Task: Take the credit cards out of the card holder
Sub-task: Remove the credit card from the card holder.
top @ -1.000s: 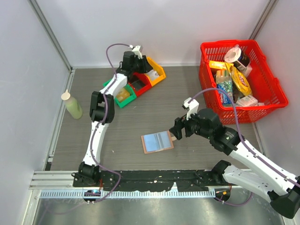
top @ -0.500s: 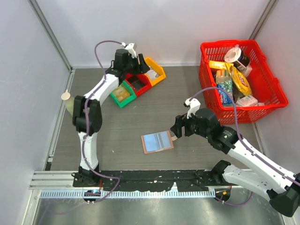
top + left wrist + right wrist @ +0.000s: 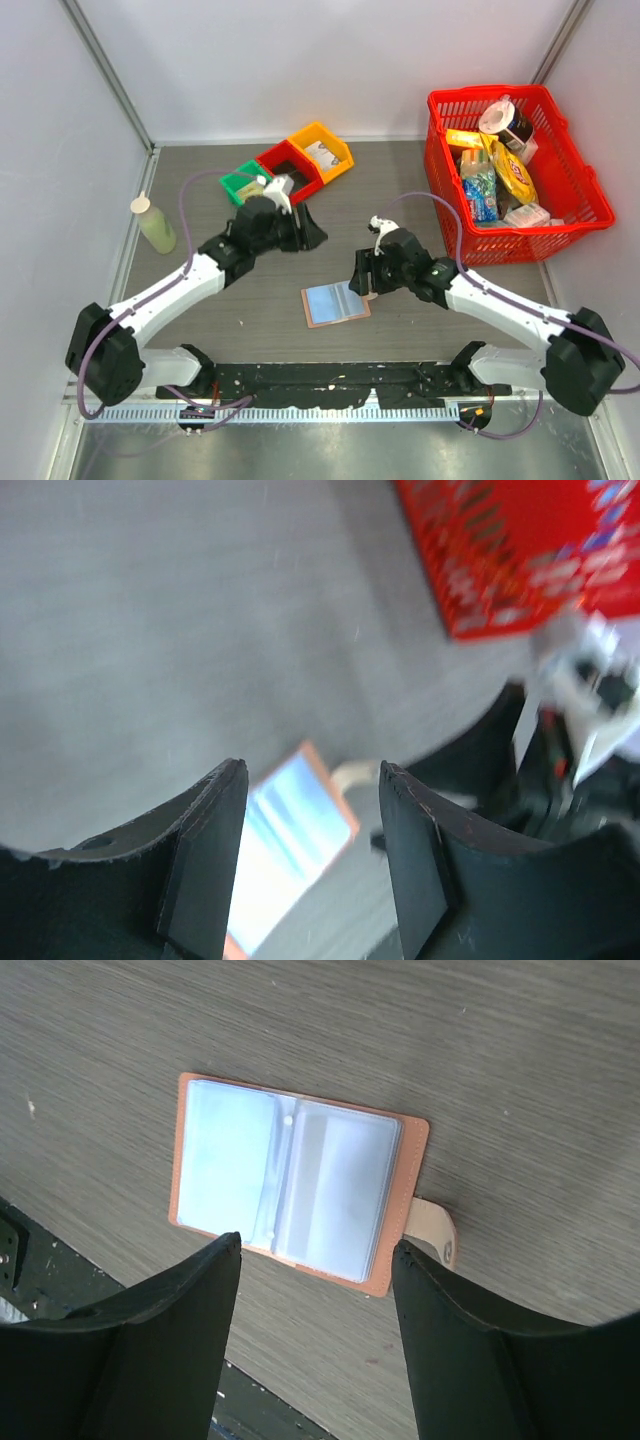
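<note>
The card holder [image 3: 336,302] lies spread open on the grey table, tan-pink with pale blue sleeves facing up and its snap tab [image 3: 436,1230] at the right. Whether credit cards sit in the sleeves I cannot tell. My right gripper [image 3: 360,276] hovers just above the holder's right edge. In the right wrist view it [image 3: 318,1248] is open and empty over the card holder [image 3: 298,1186]. My left gripper [image 3: 311,234] hangs above the table behind the holder. The blurred left wrist view shows it [image 3: 312,772] open and empty, with the card holder [image 3: 290,840] seen through the gap.
A red basket [image 3: 484,246] full of groceries stands at the back right. Green [image 3: 238,181], red [image 3: 283,161] and yellow [image 3: 335,146] bins sit at the back left; a pale card-like item [image 3: 321,155] lies in the yellow one. A bottle [image 3: 155,225] stands at the left wall.
My left arm swung from over the bins up and toward the table's middle, and its jaws opened. My right gripper slid left over the holder's right edge, its jaws narrowing slightly.
</note>
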